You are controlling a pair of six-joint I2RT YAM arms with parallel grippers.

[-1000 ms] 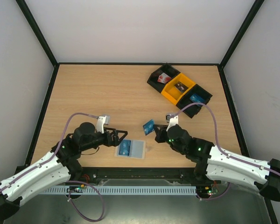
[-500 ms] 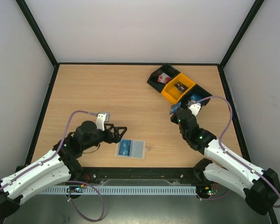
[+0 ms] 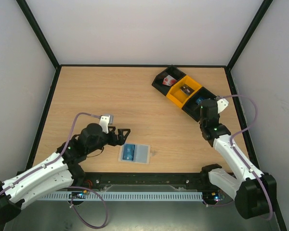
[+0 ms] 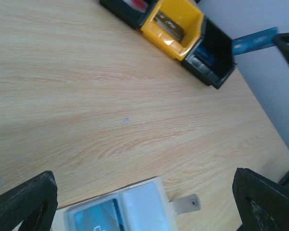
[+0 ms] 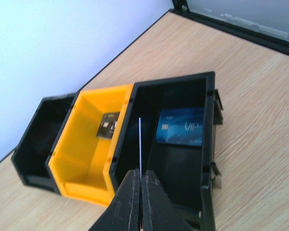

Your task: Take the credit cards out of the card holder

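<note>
Cards, credit, bright blue: three on view.

Handling, as I judge it: thin, light, stiff plastic with slick faces. It is best pinched across the thickness at a short edge, and should flex before it breaks.

1. Held card [image 5: 140, 138]: clamped edge-on in my right jaws [image 5: 140, 174], which are closed tight on one edge. It is poised over the end black bin [image 5: 173, 83], beside the yellow bin [image 5: 86, 144].

2. Binned card [image 5: 180, 126]: lies flat and face up on that bin's floor. It is below the right jaws and to one side of them, apart from the held card.

3. Pocketed card [image 3: 129, 152]: sits in the left pocket of the card holder [image 3: 142, 154], which lies flat on the table [image 3: 111, 96] near its front edge. The other pocket looks empty. My left jaws [image 3: 122, 135] stand wide apart and hold nothing. They are well above the table, near the holder's far left corner only as seen from above, pointing across it.

Note: the sleeve is light and would likely slide if the card is tugged. Its tab [image 4: 183, 204] offers a place to pin it.
</note>
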